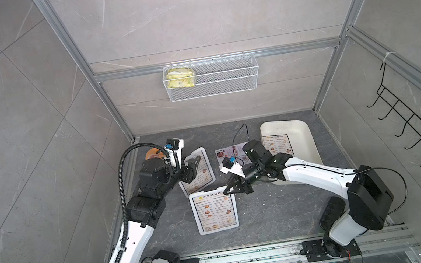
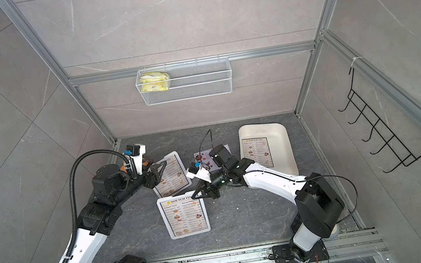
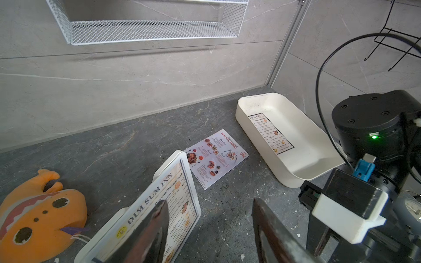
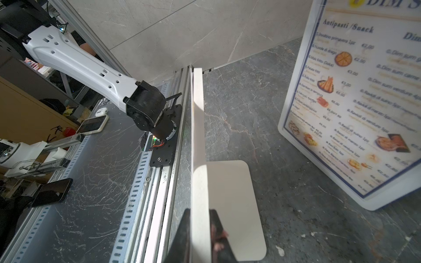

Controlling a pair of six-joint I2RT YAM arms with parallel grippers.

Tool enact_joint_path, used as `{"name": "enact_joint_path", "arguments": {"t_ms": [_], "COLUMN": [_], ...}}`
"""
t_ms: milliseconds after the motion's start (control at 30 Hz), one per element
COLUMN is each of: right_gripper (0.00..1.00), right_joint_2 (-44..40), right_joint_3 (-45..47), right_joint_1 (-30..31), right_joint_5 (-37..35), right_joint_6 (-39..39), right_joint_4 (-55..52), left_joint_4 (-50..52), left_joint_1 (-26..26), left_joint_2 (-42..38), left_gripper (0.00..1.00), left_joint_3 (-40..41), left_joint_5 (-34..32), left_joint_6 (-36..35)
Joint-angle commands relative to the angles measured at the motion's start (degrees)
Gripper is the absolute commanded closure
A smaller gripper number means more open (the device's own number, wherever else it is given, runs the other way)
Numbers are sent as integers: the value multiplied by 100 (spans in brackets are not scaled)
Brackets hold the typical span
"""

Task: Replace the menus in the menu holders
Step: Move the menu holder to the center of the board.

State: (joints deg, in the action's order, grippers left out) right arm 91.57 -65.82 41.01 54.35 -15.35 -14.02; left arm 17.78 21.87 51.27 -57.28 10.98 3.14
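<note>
**Two holders, one white plate pinched**

In both top views, the left gripper (image 1: 196, 161) hangs over the far menu holder (image 1: 202, 150). The right gripper (image 1: 226, 191) is at the far corner of the near menu holder (image 1: 219, 229), headed "DIM SUM INN". Another menu (image 1: 278, 147) lies in the cream tray (image 1: 302, 138).
Left wrist: fingers (image 3: 157, 223) apart, "SPECIAL MENU" sheet (image 3: 216, 157) flat on the table (image 3: 136, 148).
Right wrist: fingers (image 4: 182, 232) clamp a thin white plate (image 4: 198, 136), edge-on.

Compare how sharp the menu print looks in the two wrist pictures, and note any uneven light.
Left wrist view: the menu heading reads crisply, while the fingers of the left gripper, close to the lens, look dark and soft. Right wrist view: the menu print is blurred, and the white panel in the right gripper is unevenly lit.
</note>
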Motion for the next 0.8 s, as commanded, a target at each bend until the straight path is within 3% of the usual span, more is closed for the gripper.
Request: {"name": "enact_joint_path", "arguments": {"t_ms": [0,300,400,533,767], "right_gripper": [97,89,78,70,67], "right_joint_2": [20,-142,-174,-258,-289], "right_joint_3": [163,403,355,375,324], "right_joint_1": [116,161,170,179,196], "right_joint_5": [-35,-285,-317,-360,-317], "right_joint_6": [183,326,312,264,362], "right_joint_4": [270,473,345,307,192], "left_joint_4": [-203,-60,99,223,614], "left_joint_1": [-16,-19,-17,-24,-20], "left_joint_2": [-24,9,73,109,341], "left_gripper": [39,39,39,39,39], "left_joint_3": [-135,-199,-321,-422,-780], "left_joint_5": [-69,-140,-105,-124,-198], "left_joint_6": [-154,-221,-268,-330,-557]}}
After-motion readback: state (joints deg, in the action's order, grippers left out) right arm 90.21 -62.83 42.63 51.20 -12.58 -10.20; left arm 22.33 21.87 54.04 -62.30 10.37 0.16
